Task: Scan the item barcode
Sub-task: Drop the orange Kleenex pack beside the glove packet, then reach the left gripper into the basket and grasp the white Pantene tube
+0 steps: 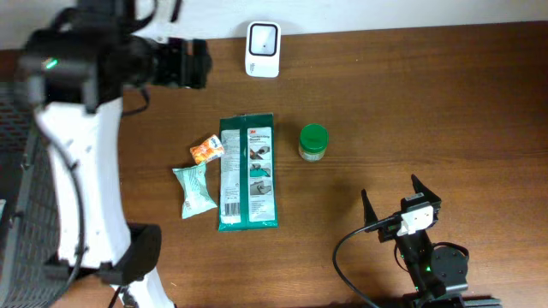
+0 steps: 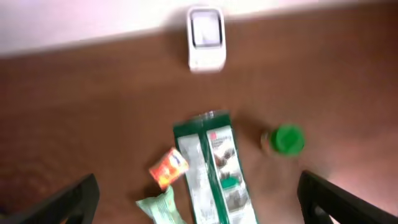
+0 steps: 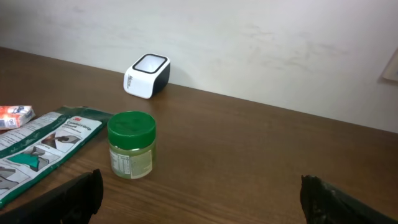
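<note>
The white barcode scanner (image 1: 263, 50) stands at the table's back edge, also in the left wrist view as scanner (image 2: 205, 37) and the right wrist view as scanner (image 3: 147, 75). A long green flat package (image 1: 248, 171) lies mid-table, label up. Beside it are a green-lidded jar (image 1: 312, 143), an orange packet (image 1: 206, 150) and a pale green sachet (image 1: 195, 188). My left gripper (image 1: 204, 64) hovers open at the back left, holding nothing; the package (image 2: 214, 168) lies below it. My right gripper (image 1: 392, 195) hovers open at the front right, with the jar (image 3: 131, 144) ahead to its left.
A pale wall runs along the table's back edge behind the scanner. The left arm's white body (image 1: 81, 171) spans the table's left side, next to a dark mesh surface (image 1: 21, 214). Bare brown tabletop (image 1: 445, 111) lies on the right.
</note>
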